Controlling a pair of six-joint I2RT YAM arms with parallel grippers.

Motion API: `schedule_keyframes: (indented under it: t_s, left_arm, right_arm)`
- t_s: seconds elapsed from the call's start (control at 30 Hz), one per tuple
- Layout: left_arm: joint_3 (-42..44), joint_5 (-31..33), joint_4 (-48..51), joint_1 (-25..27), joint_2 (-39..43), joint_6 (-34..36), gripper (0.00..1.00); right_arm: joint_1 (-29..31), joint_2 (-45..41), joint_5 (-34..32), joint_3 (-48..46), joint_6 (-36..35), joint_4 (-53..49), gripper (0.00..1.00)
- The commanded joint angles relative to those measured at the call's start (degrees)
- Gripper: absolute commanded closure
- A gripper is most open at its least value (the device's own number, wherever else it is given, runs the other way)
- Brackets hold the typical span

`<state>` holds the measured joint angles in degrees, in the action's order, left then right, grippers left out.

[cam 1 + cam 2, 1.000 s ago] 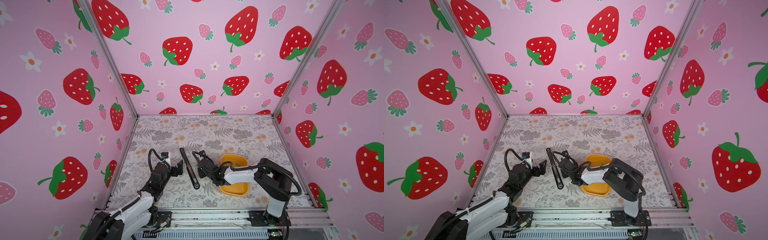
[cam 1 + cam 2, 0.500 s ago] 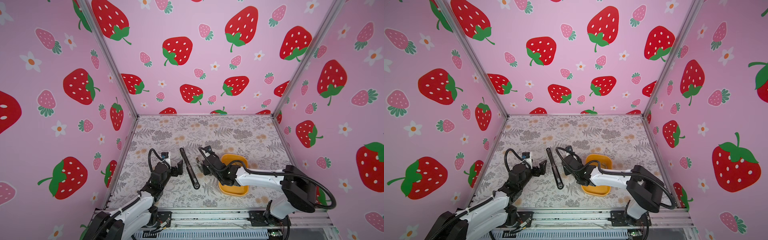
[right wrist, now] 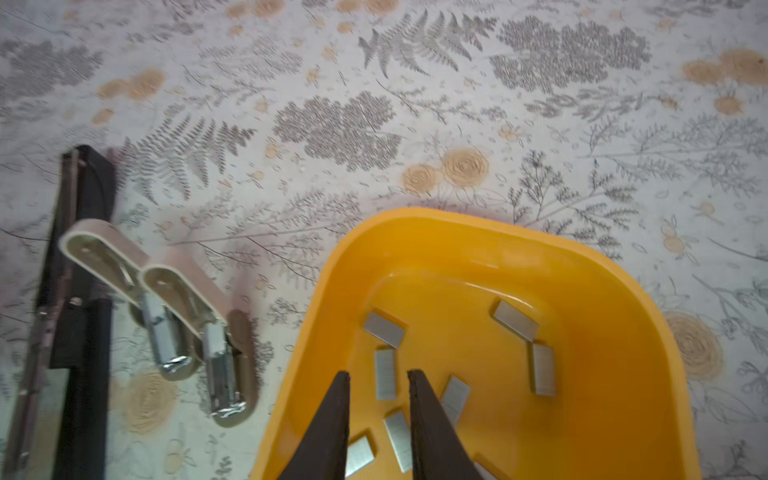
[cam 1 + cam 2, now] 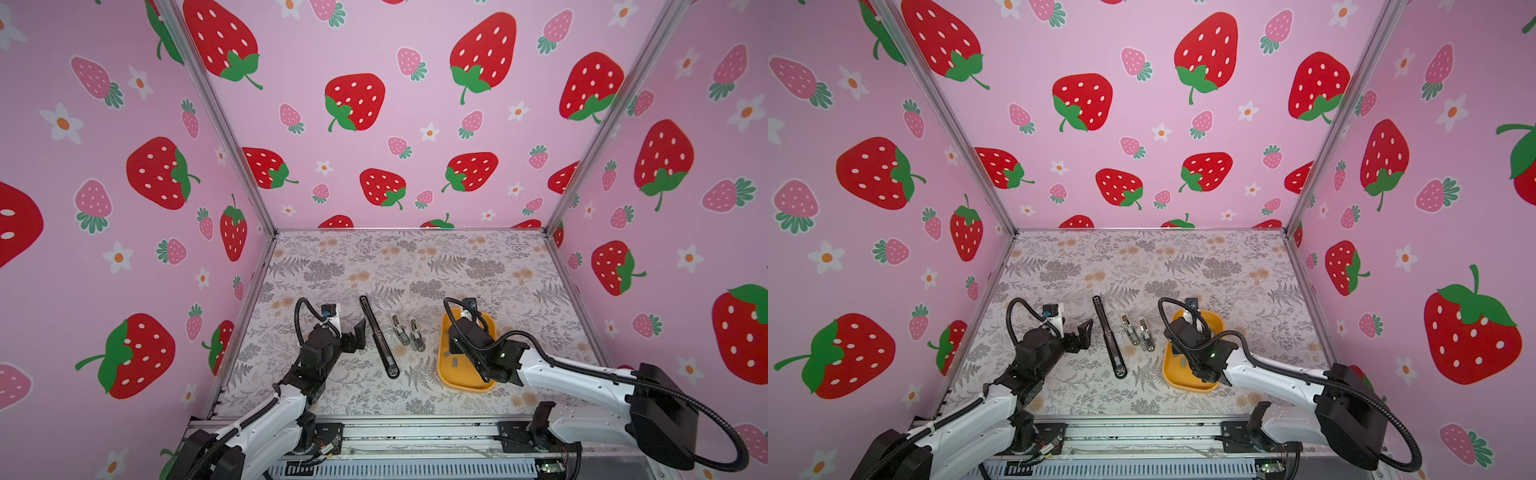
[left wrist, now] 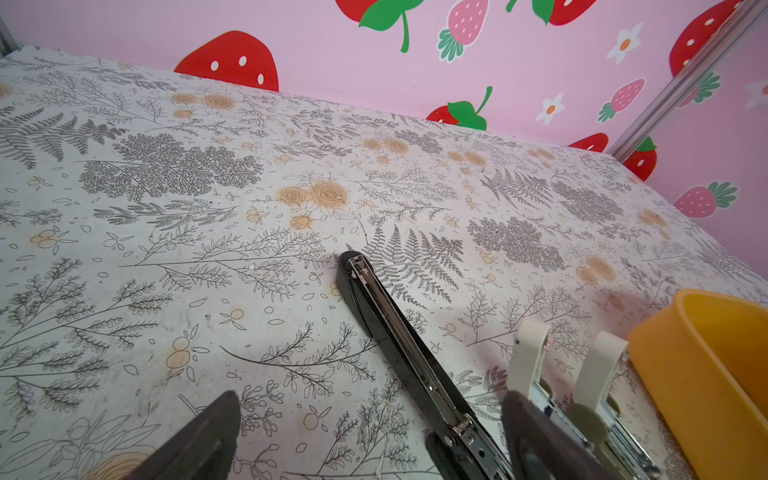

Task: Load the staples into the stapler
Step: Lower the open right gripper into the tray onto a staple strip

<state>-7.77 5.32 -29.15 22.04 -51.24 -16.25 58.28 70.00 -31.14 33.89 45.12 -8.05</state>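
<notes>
My right pincer (image 3: 378, 374) a little open and empty, hanging over the staples (image 3: 384, 330) scattered inside the yellow tray (image 3: 457, 218), my left pincer (image 5: 370, 397) wide open, just beside the black stapler (image 4: 378, 336) lying opened

The staples (image 3: 385, 374) are short, flat, grey metal strips. Several lie loose and flat on the floor of the yellow tray (image 3: 457, 216), turned in different directions, and two of them meet at a corner. The black stapler (image 4: 378, 336) is long and thin. It is opened out flat with its metal channel facing up, and it lies slanted in the near half of the desk (image 4: 415, 266), left of the tray. Between it and the tray lie two small beige staplers (image 4: 400, 330), side by side. Both are opened, with their shiny magazines uncovered.
</notes>
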Motion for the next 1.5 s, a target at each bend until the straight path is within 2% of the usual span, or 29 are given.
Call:
schedule_keyframes:
  t_s: [0.0, 0.23, 0.4, 0.9, 1.47]
  left_arm:
    - [-1.39, -0.49, 0.4, 0.21, 1.12, -0.17, 0.01]
    - [-1.38, -0.49, 0.32, 0.28, 0.98, -0.02, 0.01]
    - [-1.41, -0.4, 0.22, 0.22, 0.84, -0.04, 0.01]
    - [-1.45, -0.25, -0.1, 0.38, 0.62, 0.16, 0.01]
    - [-1.49, -0.1, -0.19, 0.46, 0.38, 0.24, 0.01]
  right_arm:
    - [-1.98, 1.45, 3.51, -1.02, 2.44, -0.16, 0.72]
    - [-5.06, 6.37, 7.69, -2.33, 1.81, 3.09, 0.69]
    - [-6.42, 9.27, 8.25, -2.26, 1.66, 3.55, 0.61]
    - [-7.41, 10.93, 7.34, -3.57, 2.45, 3.85, 0.61]
    - [-7.46, 7.12, 5.55, -2.7, 1.46, 1.38, 0.64]
